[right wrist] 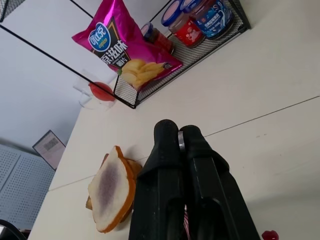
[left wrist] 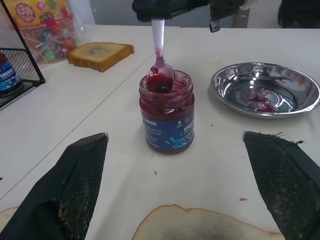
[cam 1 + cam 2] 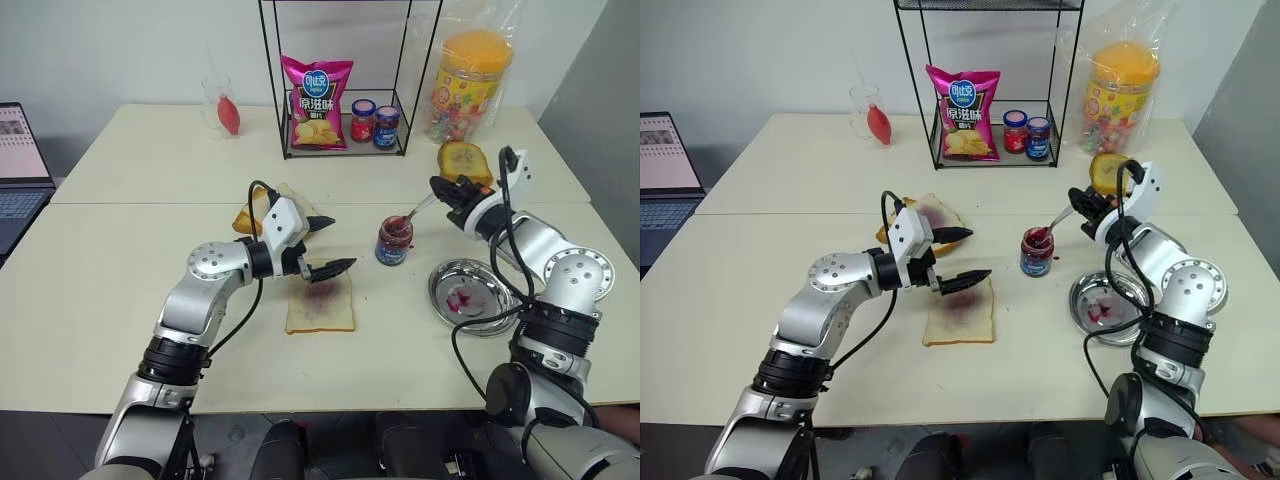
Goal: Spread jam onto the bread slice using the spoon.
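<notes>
Past my wide-spread left claw (image 2: 175,145) I see the spoon (image 2: 160,65), pinched in my right claw (image 3: 447,190), dipped in the jam (image 2: 167,110), bread slice (image 3: 320,303) beneath, steel dish (image 2: 266,90) beside.

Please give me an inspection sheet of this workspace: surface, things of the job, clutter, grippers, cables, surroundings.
Surface: pale table, a seam across it.
Job's things: open jam jar; spoon with its bowl in the jar's mouth; bread slice with a purple smear, lying flat.
Clutter: steel dish with jam traces; stacked slices; toast; wire rack with chip bag and three lidded jars; candy tub.
Grippers: left gripper open above the bread; right gripper shut on the spoon.
Cables: black leads along both arms.
Surroundings: laptop, white wall.
</notes>
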